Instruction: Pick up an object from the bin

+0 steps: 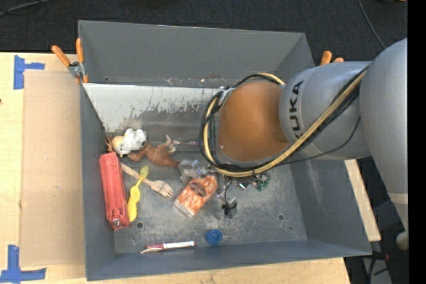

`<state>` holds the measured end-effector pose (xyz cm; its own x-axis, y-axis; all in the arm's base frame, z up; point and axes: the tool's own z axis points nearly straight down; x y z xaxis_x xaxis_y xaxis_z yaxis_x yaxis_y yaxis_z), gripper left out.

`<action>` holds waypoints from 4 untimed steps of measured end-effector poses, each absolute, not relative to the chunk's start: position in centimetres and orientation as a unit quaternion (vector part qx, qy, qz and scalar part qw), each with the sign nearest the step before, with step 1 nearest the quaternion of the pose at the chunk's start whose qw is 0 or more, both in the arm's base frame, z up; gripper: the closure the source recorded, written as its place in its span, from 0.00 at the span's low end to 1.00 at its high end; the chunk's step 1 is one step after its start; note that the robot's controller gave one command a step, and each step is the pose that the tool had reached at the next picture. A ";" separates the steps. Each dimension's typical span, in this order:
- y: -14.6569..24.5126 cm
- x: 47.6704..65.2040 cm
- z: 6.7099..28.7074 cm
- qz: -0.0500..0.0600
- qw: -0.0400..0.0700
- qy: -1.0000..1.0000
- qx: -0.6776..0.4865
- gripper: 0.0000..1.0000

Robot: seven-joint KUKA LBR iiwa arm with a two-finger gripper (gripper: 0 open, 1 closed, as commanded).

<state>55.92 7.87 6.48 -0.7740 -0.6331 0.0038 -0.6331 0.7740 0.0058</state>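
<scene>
The gripper (228, 204) is sitting just right of what looks like an orange packet (196, 195) mid-bin (293, 209). The arm's hiding it, can't tell if it's open or gripping anything.

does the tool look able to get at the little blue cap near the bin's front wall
Probably yes. The blue cap lies alone, just below the tool in the view, with nothing on it or against it. The front wall close by might cramp the approach.

Toy heap (143, 169) crowds left (right floor (307, 204) bare).
</scene>
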 end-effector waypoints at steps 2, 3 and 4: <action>8.4 56.7 7.0 0.000 -0.005 -0.881 0.473 1.00; 8.4 56.6 7.4 -0.001 -0.005 -0.882 0.472 1.00; 8.5 56.4 9.8 -0.002 -0.002 -0.882 0.471 1.00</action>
